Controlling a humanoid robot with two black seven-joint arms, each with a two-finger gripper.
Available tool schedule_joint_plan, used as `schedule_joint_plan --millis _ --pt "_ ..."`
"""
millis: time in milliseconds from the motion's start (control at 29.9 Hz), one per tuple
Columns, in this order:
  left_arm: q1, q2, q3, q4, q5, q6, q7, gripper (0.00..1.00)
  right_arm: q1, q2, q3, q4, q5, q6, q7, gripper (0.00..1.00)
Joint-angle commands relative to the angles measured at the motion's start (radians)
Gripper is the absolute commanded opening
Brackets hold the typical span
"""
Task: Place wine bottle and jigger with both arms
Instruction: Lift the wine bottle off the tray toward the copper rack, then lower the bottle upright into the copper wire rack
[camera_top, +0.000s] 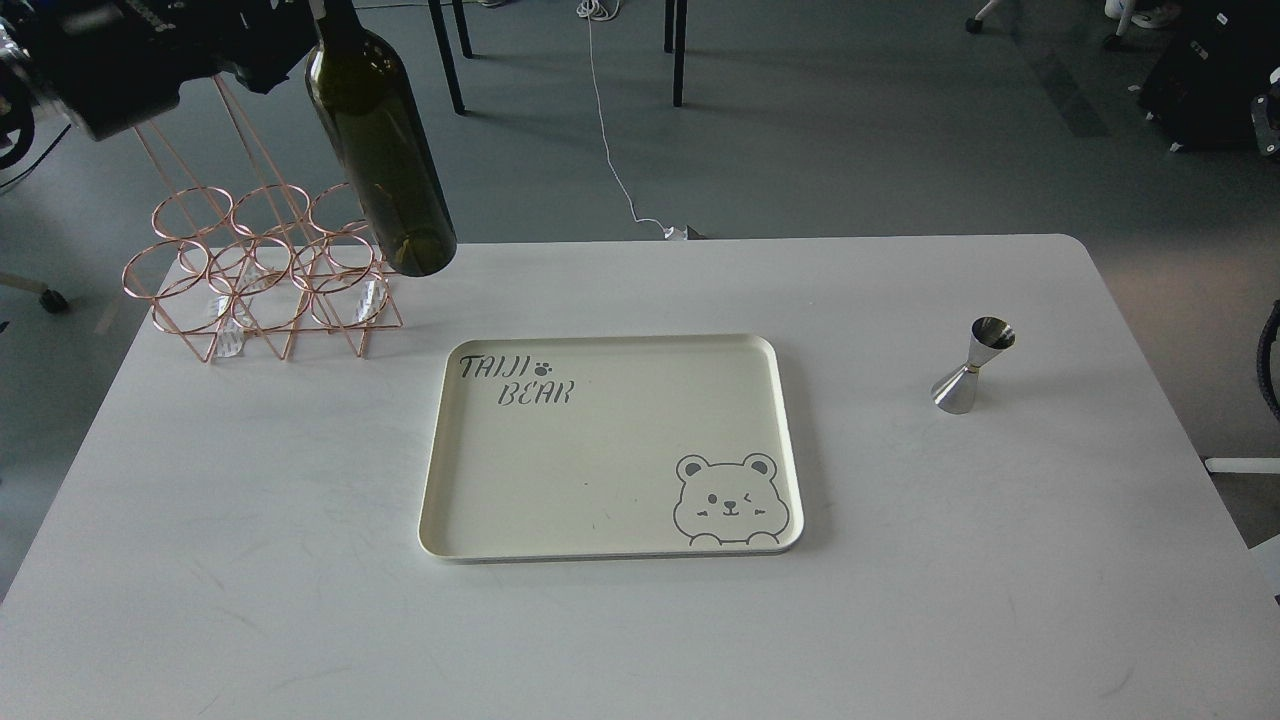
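Note:
The dark green wine bottle (385, 160) hangs in the air at the top left, tilted, its base above the table's back edge next to the wire rack. Its neck runs out of the top of the view. My left gripper (300, 20) is at the top left corner, shut on the bottle's neck, with its fingertips mostly cut off by the frame edge. The silver jigger (972, 365) stands upright on the white table (900, 560) at the right, untouched. My right gripper is out of view; only a black cable (1270, 360) shows at the right edge.
A cream tray (790, 440) with a bear drawing and "TAIJI BEAR" lettering lies empty at the table's middle. A copper wire bottle rack (265, 270) stands at the table's back left corner, just under and left of the bottle.

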Motion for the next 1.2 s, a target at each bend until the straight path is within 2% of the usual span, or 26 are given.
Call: schedule_joint_plan --millis 0,167,334,1169 --pt "0.0 0.0 0.002 0.109 0.012 -0.001 0.0 0.19 0.0 -0.001 -0.001 0.0 0.0 0.0 0.0 0.85" --pt "0.008 -0.01 0.016 0.193 0.015 -0.001 0.0 0.19 0.001 -0.001 -0.001 0.0 -0.002 0.0 0.0 0.85" --pt "-0.003 -0.007 0.079 0.193 0.012 0.0 0.0 0.19 0.001 -0.001 -0.001 0.0 0.0 0.0 0.0 0.85" --pt "-0.009 -0.026 0.084 0.193 0.007 0.003 0.0 0.19 0.001 -0.001 0.001 0.0 -0.002 0.0 0.0 0.85"
